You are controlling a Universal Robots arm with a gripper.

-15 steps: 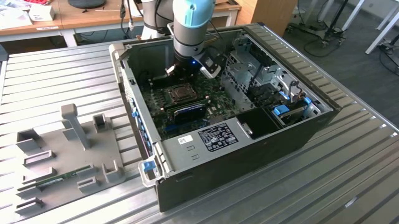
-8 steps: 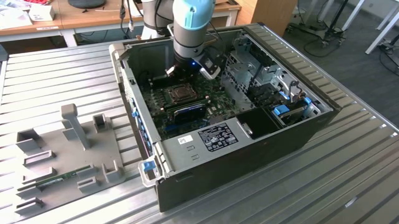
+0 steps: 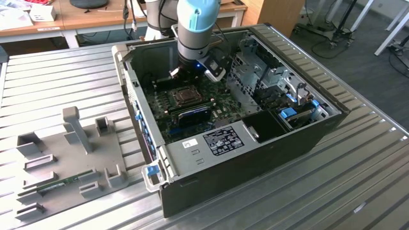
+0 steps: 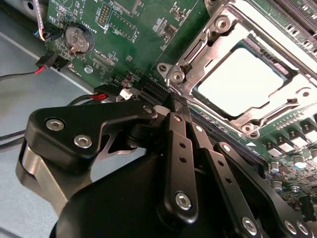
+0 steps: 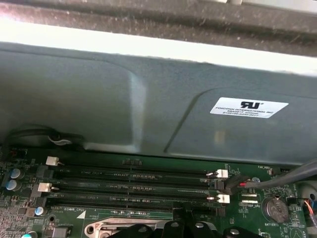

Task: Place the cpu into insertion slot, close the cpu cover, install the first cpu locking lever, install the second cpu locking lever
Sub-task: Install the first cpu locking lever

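the cpu (image 4: 241,79) lies seated in the insertion slot (image 4: 302,96) with the cpu cover (image 4: 198,47) down around it, while the hand (image 4: 179,105), fingers pinched together and grasping nothing, hovers just beside the socket's edge.

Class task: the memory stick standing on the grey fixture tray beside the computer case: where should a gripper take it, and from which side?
Grip the memory stick across its two flat faces near mid-length, coming from above: it stands on its long edge in the fixture tray.
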